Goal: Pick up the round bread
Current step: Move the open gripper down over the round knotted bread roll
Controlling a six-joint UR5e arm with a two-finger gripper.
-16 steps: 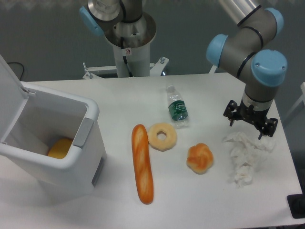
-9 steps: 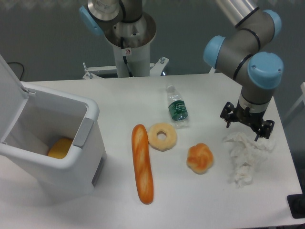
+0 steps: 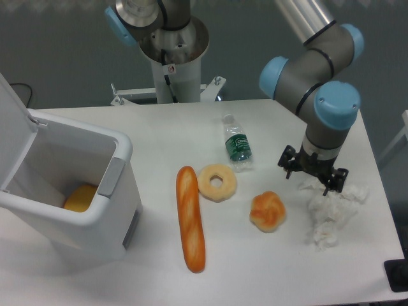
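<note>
While the gripper [image 3: 312,177] hangs over the right side of the table [image 3: 159,134], its two dark fingers [image 3: 288,163] are spread apart and pinching nothing. The round bread [image 3: 268,211] sits below and to the left of those fingers, near them but clearly apart, flat on the white tabletop with its knotted golden top facing up. Just right of the bun lies the crumpled tissue [image 3: 328,213], and the gripper sits over that tissue's upper left edge. Left of the bun there's the ring-shaped bread [image 3: 217,182], and beside that the baguette [image 3: 190,218], lying lengthwise. A water bottle [image 3: 237,144] lies on its side above the ring. Over at the far left, the white bin [image 3: 70,185] stands open with a yellow object [image 3: 80,197] inside.
</note>
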